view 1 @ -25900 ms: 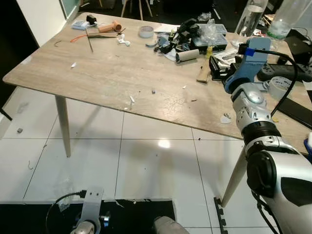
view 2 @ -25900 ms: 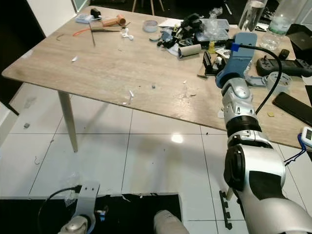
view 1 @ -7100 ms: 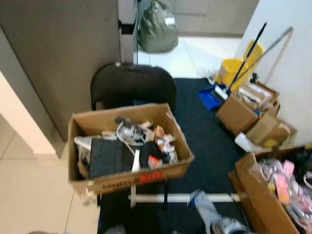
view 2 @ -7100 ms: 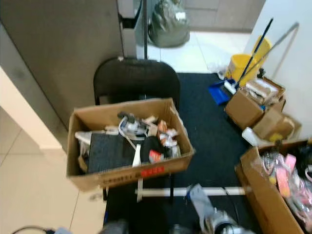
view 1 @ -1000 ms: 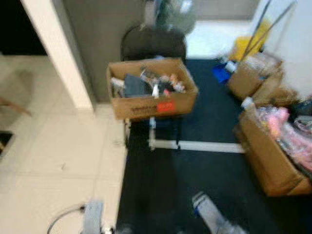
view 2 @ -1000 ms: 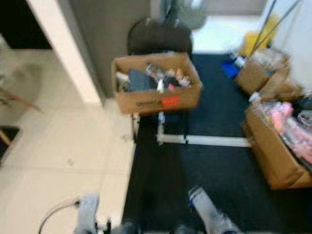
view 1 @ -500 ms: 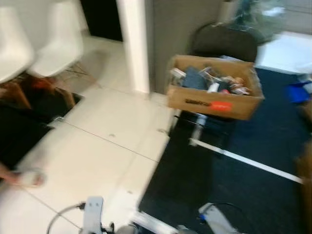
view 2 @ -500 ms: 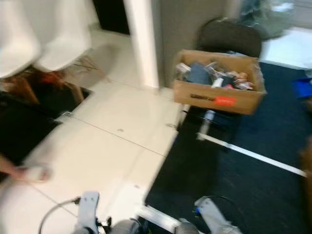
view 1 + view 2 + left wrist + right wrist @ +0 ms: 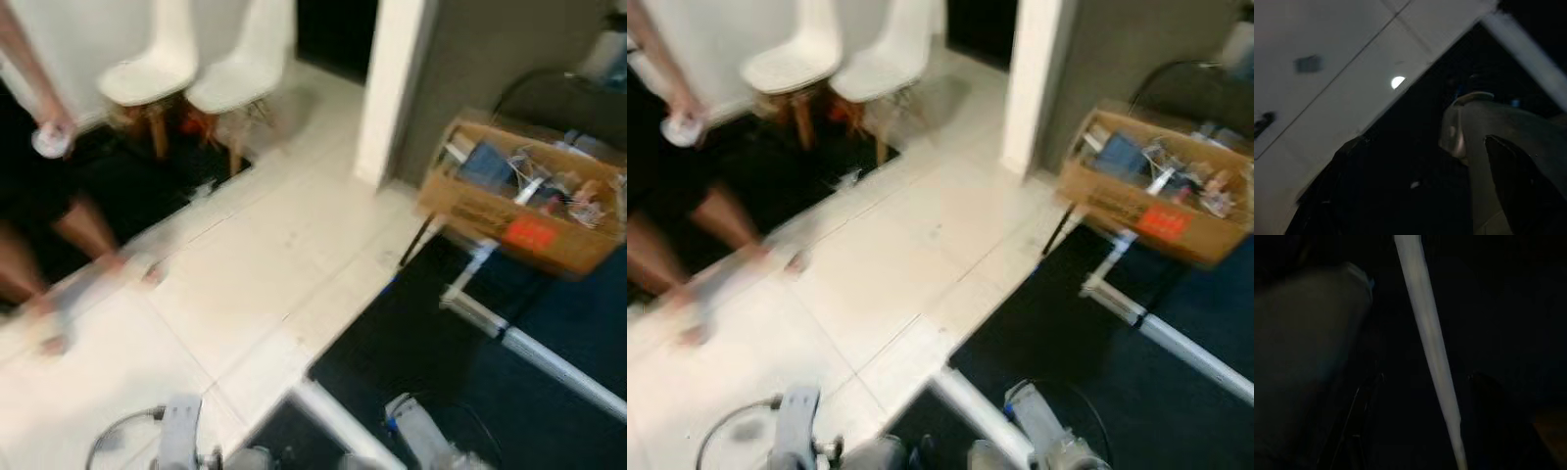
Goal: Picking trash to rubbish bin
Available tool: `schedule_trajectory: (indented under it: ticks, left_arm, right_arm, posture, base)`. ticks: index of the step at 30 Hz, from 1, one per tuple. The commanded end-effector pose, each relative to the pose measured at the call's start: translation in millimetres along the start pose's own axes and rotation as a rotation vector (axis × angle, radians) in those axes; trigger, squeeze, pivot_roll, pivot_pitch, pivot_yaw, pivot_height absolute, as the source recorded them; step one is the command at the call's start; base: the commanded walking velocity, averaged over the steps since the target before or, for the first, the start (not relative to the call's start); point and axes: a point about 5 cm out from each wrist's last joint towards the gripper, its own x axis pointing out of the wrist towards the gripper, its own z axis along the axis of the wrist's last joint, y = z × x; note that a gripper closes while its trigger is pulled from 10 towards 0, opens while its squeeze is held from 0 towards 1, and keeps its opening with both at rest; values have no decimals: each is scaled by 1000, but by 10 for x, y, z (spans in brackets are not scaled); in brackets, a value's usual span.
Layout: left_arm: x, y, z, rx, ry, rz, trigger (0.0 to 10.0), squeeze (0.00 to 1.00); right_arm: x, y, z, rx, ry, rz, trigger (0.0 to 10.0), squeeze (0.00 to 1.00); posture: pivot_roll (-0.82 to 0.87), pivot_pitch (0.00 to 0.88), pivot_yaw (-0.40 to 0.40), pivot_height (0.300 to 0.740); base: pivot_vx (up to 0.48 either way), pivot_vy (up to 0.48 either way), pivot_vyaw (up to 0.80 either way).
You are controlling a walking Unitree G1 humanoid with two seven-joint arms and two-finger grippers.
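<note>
A cardboard box full of mixed trash sits on a black chair at the right, beside a grey wall. The head views are blurred. My left arm and right arm hang low at the bottom edge, far from the box. In the left wrist view my left gripper points down at the tiled floor and the edge of the dark carpet; its fingers stand apart with nothing between them. The right wrist view is very dark, with a pale strip running across it.
A person stands at the left in front of a dark mat, with something small and white in one hand. Two white chairs stand at the back. A white pillar rises beside the box. A white strip crosses the dark carpet.
The whole picture has swung: the box has slid to the right edge and looks farther off, while the white chairs and the person have come into view on the left. The arms still hang low.
</note>
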Motion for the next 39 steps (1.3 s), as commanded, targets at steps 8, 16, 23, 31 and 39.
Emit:
schedule_trajectory:
  ticks: [8,16,23,31,39]
  left_arm:
    - [-39,-103,-240,3,99,-38,10000,0]
    - [-42,-120,-255,-8,101,-37,10000,0]
    - [-34,-115,-217,-30,81,-32,10000,0]
    - [-30,-106,-194,-21,71,-35,10000,0]
    - [-31,-86,-192,-9,70,-34,10000,0]
  right_arm:
    - [3,34,-73,-9,23,13,10000,0]
    - [1,17,-68,-17,23,8,10000,0]
    - [2,24,-65,-21,20,13,10000,0]
    - [3,39,-47,-14,14,23,10000,0]
    - [4,52,-34,-8,7,33,10000,0]
  posture:
    - [36,32,-7,740]
    - [37,35,-11,740]
    - [39,35,-11,740]
    - [36,33,-6,740]
    - [34,32,-2,740]
  base:
    - [-315,0,763]
    - [-315,0,764]
    - [-88,0,764]
    - [0,0,764]
    - [0,0,765]
